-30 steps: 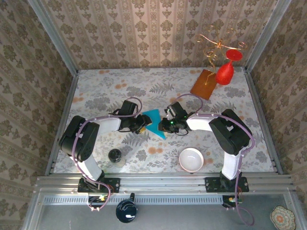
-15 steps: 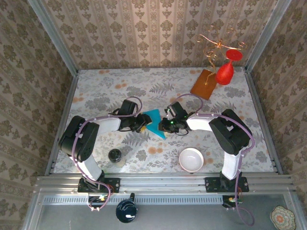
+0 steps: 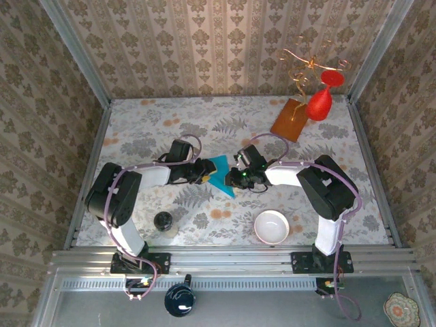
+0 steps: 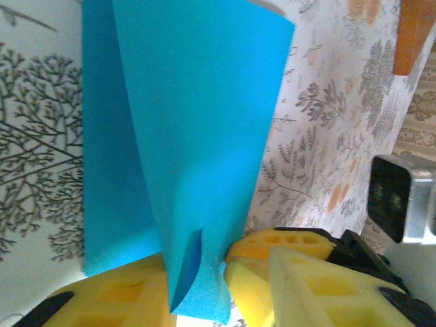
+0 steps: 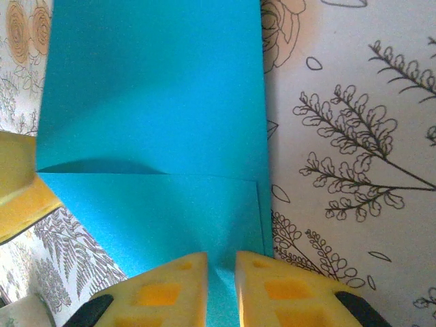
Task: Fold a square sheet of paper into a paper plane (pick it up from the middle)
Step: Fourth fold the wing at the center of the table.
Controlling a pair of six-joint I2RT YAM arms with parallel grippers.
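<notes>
Mid-fold, I reckon. The square sheet of paper (image 3: pixel 219 169) sits in the middle of the table with one flap lifted. The right gripper (image 5: pixel 219 289) is part open over one edge. The left gripper (image 4: pixel 197 296) straddles the raised flap, can't tell if it's biting. Next up is probably carrying the flap over squarely and pressing the crease.

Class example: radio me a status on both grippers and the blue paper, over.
Right gripper part open at paper edge. Left gripper: fingers flank raised fold, grip unconfirmed. Paper partly folded, no plane yet. Bowl well clear.
</notes>
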